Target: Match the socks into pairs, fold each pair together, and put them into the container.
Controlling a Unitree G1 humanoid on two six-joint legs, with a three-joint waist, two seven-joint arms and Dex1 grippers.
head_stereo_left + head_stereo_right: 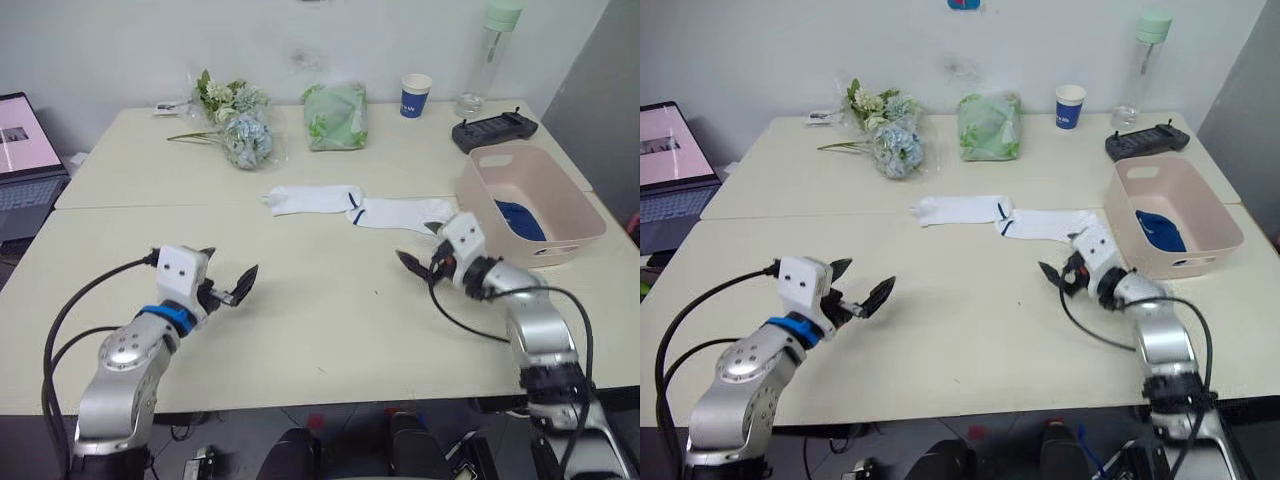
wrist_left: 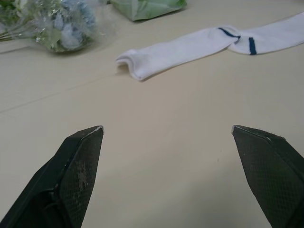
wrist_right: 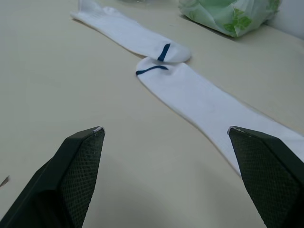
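Two white fabric ankle socks with a dark blue stripe lie flat end to end near the middle of the cream table: the left sock and the right sock, their ends touching. To their right stands the pale pink rectangular plastic tub, with dark blue fabric inside. The right gripper, fingers spread apart, hovers beside the right sock. The left gripper, also spread wide, hangs well apart from both socks.
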